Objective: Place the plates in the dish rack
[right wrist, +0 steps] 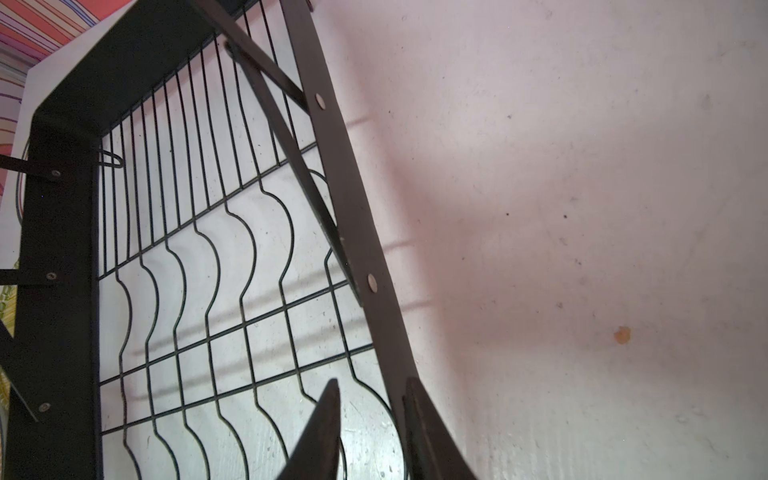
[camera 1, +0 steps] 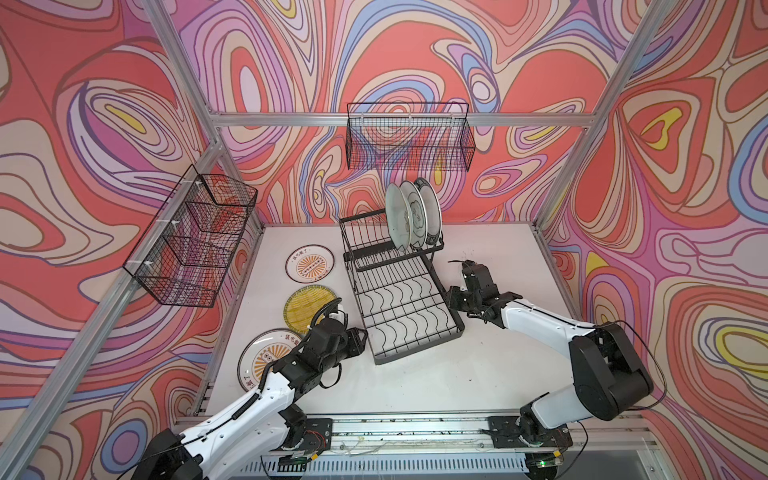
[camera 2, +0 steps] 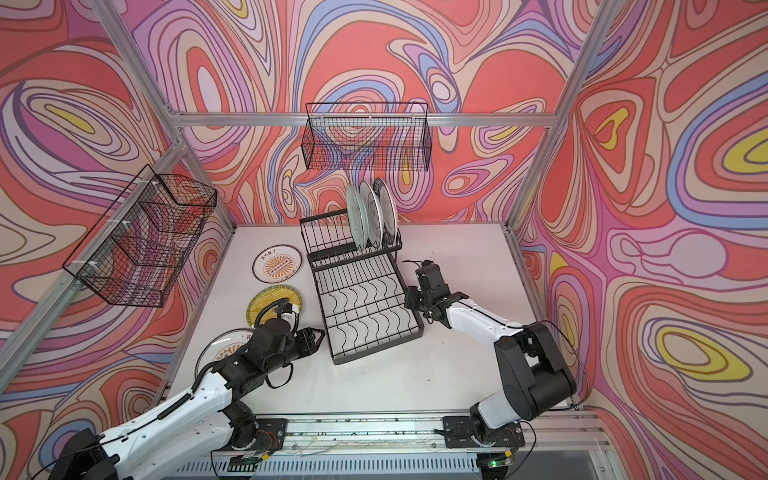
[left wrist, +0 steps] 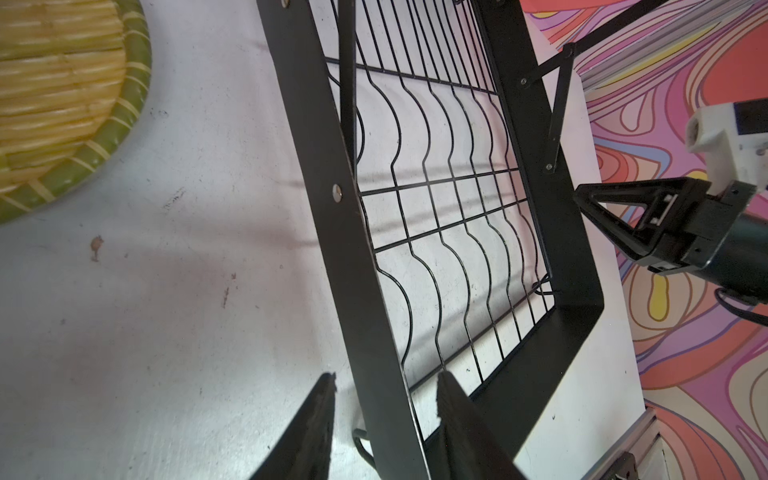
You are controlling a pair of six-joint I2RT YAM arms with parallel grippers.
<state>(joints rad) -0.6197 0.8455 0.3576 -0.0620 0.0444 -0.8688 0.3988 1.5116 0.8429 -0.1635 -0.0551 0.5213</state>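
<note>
On the table [camera 1: 415, 386], dish rack [camera 1: 419, 343] lengthwise near-to-far, raised tier [camera 1: 370, 241] farthest — left fingers [left wrist: 320, 419], right fingers [right wrist: 320, 428] apart, astride its rails [left wrist: 365, 270].

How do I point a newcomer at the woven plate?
Start at the black dish rack in the middle of the white table. Three plates lie flat in a row to its left; the woven plate is the middle one. It alone is yellow with a green rim, between two white orange-sunburst plates.
</note>
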